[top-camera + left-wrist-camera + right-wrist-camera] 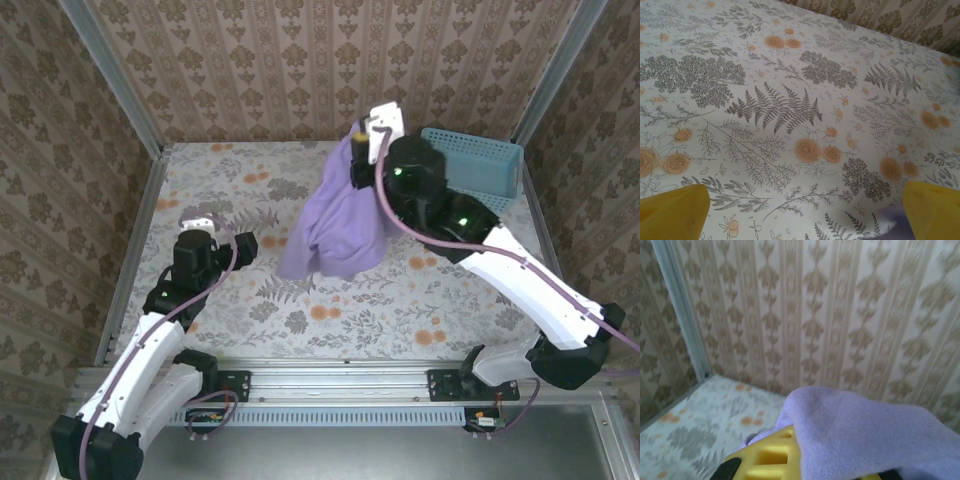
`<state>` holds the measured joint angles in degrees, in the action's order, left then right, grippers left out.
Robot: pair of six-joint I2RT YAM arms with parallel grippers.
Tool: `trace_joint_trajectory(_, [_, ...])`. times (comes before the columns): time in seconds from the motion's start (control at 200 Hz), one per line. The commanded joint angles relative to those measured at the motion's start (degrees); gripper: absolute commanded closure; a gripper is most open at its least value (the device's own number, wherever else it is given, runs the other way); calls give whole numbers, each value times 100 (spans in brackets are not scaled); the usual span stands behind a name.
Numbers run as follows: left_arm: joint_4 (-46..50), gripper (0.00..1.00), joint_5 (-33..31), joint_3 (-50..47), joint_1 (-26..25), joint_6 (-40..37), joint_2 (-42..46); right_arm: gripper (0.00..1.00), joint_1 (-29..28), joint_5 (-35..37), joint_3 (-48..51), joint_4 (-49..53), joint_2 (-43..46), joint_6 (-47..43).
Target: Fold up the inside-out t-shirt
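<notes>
**Shirt hangs from one claw only**

The right claw [361, 132] is closed on the purple t-shirt [338, 215] and holds it high over the far middle of the table [230, 180]. The left claw [246, 245] is wide open and empty, over the left middle of the table. Held at one point, the shirt may slip out, or bunch when lowered.

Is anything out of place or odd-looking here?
The purple t-shirt hangs bunched from the shut right gripper, its lower edge seemingly on the table, not lying flat. The left gripper is open over the table. Nothing looks spilled or damaged.
</notes>
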<state>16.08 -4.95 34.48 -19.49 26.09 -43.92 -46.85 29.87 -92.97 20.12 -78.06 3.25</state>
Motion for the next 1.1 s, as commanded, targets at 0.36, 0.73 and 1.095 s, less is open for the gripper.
trace_joint_trajectory(0.36, [239, 0, 382, 965, -1197, -103, -2280, 34, 1208, -1408, 4185, 397, 1009, 3002])
trace_joint_trajectory(0.73, [1124, 2, 184, 3784, -2041, -396, -5194, 33, 1433, -1689, 5724, -466, 1332, 3910])
trace_joint_trajectory(1.095, [1571, 26, 1449, 6466, -2105, -536, -7720, 33, 1433, -1902, 6079, -1104, 899, 4087])
